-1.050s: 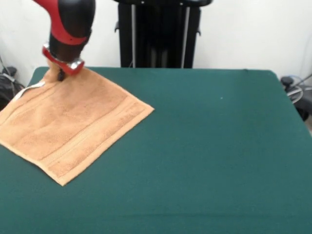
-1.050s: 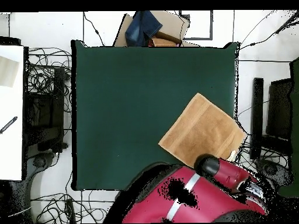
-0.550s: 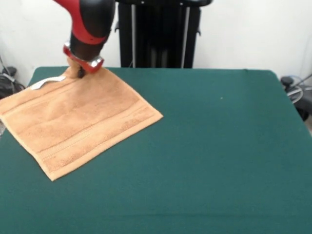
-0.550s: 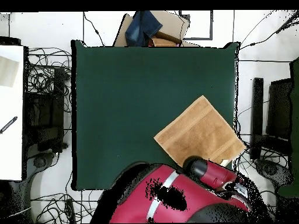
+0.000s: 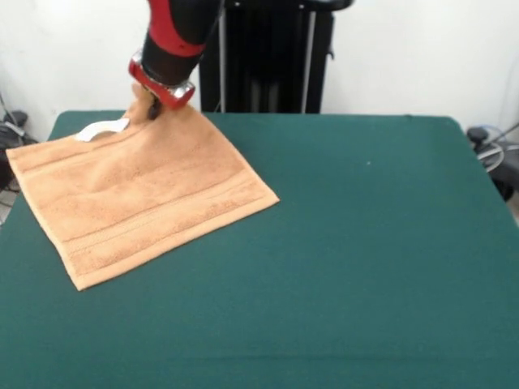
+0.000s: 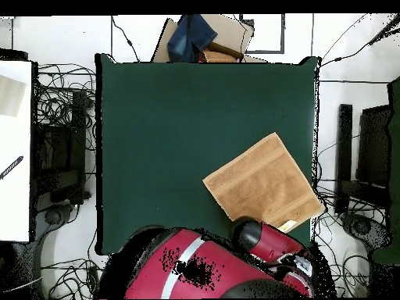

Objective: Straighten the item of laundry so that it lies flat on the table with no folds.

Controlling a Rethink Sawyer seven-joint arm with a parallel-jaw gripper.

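The item of laundry (image 5: 142,194), an orange-tan towel with band stripes, lies spread on the dark green table (image 5: 365,243) at its left side. Its far corner is pulled up off the felt into my gripper (image 5: 151,109), which is shut on it. A white label (image 5: 102,129) sticks out beside that corner. Seen from overhead, the towel (image 6: 262,186) lies near the table's (image 6: 172,141) right edge. There the red arm (image 6: 266,241) covers the gripper and the held corner.
Cables lie on the floor around the table (image 6: 62,101). A cardboard box with blue cloth (image 6: 199,37) stands past the table's top edge in the overhead view. A white surface (image 6: 14,148) sits at the left.
The gripper has moved right in the front view, holding the towel's corner. The towel has been dragged and turned with it, further onto the table.
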